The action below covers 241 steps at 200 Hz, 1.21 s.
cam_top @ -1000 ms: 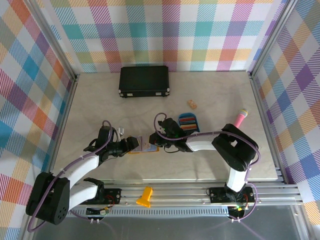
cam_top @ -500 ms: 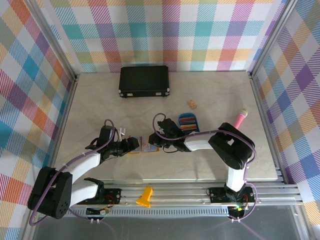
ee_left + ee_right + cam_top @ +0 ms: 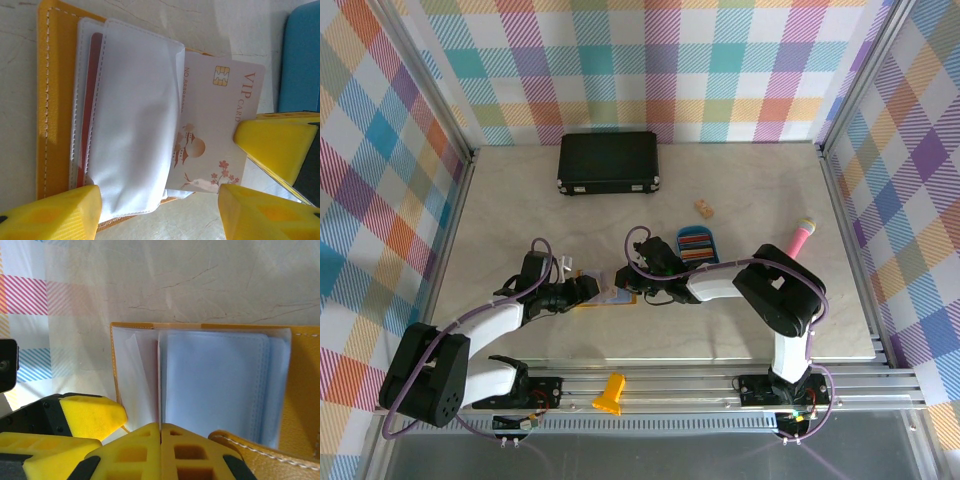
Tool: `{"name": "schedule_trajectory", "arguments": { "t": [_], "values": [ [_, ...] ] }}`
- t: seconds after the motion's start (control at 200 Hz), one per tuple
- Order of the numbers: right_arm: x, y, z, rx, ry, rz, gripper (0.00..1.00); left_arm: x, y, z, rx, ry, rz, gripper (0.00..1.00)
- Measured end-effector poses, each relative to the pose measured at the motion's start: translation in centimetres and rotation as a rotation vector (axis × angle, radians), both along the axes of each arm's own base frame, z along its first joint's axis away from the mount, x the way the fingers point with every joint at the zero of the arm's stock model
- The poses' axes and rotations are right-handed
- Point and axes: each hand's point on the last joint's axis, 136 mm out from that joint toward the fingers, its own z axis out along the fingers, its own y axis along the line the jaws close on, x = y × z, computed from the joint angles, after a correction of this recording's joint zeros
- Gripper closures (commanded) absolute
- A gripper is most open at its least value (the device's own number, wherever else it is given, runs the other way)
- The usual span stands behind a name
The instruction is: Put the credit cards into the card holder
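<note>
Partly pocketed, VIP card (image 3: 215,135) juts from card holder (image 3: 55,100)

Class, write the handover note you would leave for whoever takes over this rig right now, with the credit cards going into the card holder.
Left claw: open, straddling the card holder, which lies unfolded.
Right claw: shut, its tip at the exposed edge of the VIP card.
Done: a red card sits in one clear sleeve, and the VIP card is partway into another.
Left: push the VIP card fully in, then load the remaining cards from the blue tray.
</note>
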Motion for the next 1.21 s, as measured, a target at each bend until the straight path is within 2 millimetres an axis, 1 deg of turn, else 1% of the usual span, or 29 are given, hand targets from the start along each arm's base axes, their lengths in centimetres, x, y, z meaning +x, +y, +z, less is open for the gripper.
{"name": "schedule_trajectory", "arguments": {
  "t": [0.175,0.425,0.655,0.9,1.205],
  "values": [
    [0.0,0.1,0.0,0.007,0.005,-0.002,1.0,0.0,0.2,0.0,0.015,0.0,0.003,0.37],
    [-0.2,0.2,0.1,0.011,0.01,0.009,1.0,-0.4,1.4,0.3,0.076,0.0,0.036,0.33],
    [-0.3,0.2,0.1,0.012,0.011,0.011,1.0,-0.4,1.9,0.3,0.103,0.003,0.051,0.33],
    [-0.3,0.2,0.0,0.01,0.012,0.011,1.0,-0.4,2.0,-0.5,0.116,0.027,0.054,0.33],
    [-0.3,0.4,0.0,0.017,0.012,0.016,1.0,-0.1,1.9,-0.6,0.112,0.02,0.052,0.34]
  ]
}}
